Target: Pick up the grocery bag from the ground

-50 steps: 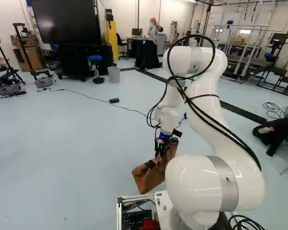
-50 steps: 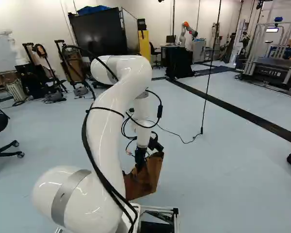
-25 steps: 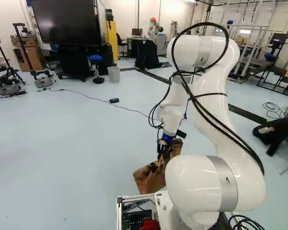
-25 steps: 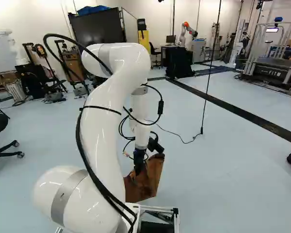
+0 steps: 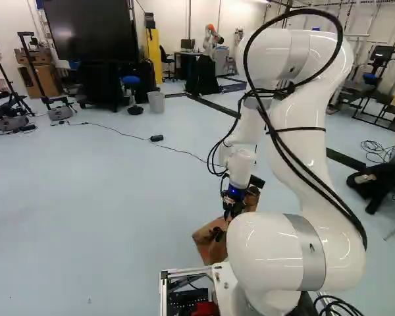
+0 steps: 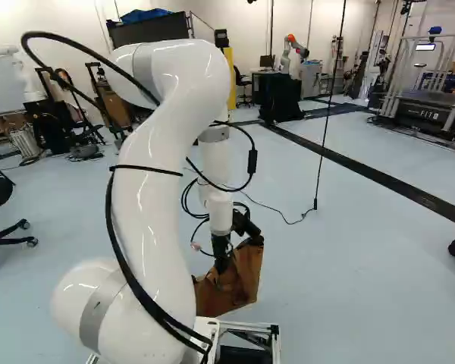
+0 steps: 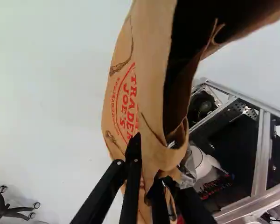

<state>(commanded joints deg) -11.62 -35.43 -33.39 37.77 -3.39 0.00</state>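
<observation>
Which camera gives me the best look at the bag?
The wrist view: the bag is close, its open mouth and printed side both in sight. The left and right base views show it smaller, each with the arm covering part of it.

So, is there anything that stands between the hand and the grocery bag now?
No, nothing visible is in the way: the hand has its two fingers on either side of the grocery bag, pinching the paper. The metal frame is beyond the bag, not between them.
</observation>
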